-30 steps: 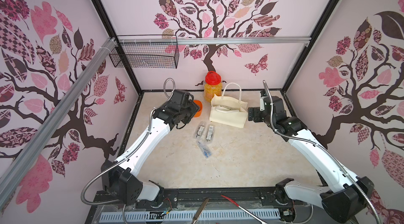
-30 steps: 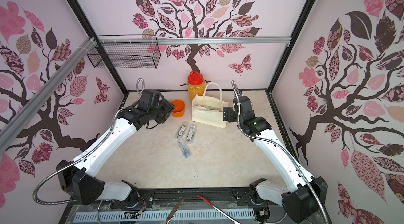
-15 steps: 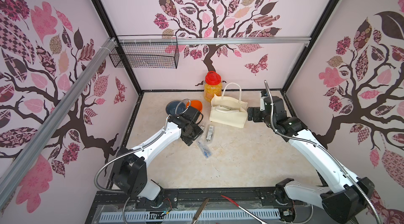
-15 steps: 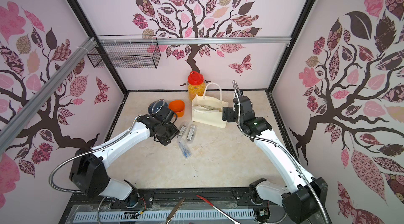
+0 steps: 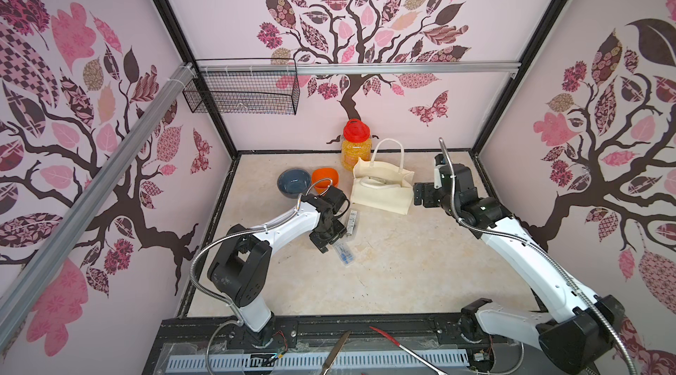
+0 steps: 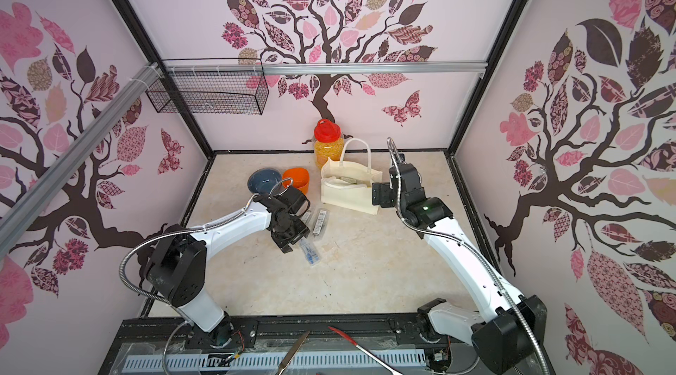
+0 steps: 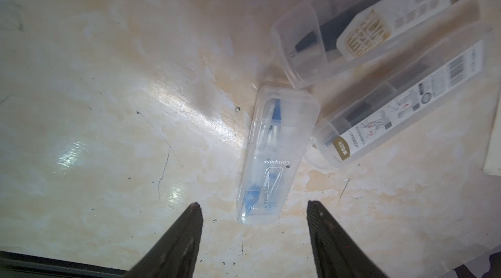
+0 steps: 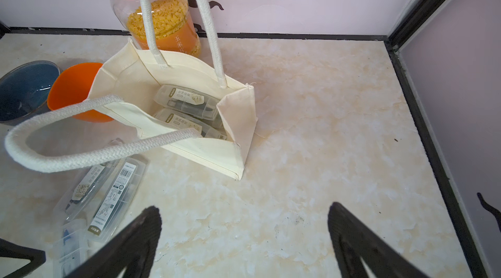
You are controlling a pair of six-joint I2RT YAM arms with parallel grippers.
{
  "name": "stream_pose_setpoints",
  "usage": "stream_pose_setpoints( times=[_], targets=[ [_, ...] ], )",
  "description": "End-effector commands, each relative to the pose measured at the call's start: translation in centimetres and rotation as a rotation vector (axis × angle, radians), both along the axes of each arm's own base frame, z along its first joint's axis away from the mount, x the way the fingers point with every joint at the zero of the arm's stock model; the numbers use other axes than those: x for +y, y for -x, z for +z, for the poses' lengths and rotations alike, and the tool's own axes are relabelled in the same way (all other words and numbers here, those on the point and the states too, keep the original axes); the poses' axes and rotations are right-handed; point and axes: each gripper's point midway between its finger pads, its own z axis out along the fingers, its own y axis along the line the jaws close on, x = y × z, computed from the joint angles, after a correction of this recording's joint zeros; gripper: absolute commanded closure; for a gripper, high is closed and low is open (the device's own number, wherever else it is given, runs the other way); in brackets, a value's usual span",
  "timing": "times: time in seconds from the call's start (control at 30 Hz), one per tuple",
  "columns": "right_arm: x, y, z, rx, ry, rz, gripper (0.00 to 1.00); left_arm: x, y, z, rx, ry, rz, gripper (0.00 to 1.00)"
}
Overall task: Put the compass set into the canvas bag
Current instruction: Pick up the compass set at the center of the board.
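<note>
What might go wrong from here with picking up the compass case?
The clear plastic case marked Compass lies close beside two clear labelled boxes, so the left gripper, fingers open, may drag a neighbour. The cream canvas bag has a drooping rope handle that could snag the drop.

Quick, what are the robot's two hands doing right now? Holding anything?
Left gripper: open, empty; compass set not gripped.
Right gripper: open wide, empty, near the canvas bag.
</note>
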Motion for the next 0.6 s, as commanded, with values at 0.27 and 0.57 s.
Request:
stream_pose_setpoints(
  times=[0.27,0.57],
  targets=[
    [-0.4,0.0,1.0,-0.041,0.021,-0.007,0.01,-1.9,0.0,-2.2,0.057,0.042,-0.072,0.30],
    [-0.5,-0.1,1.1,-0.046,0.023,-0.012,0.01,-2.2,0.1,-3.2,0.084,0.032,-0.093,0.30]
  ],
)
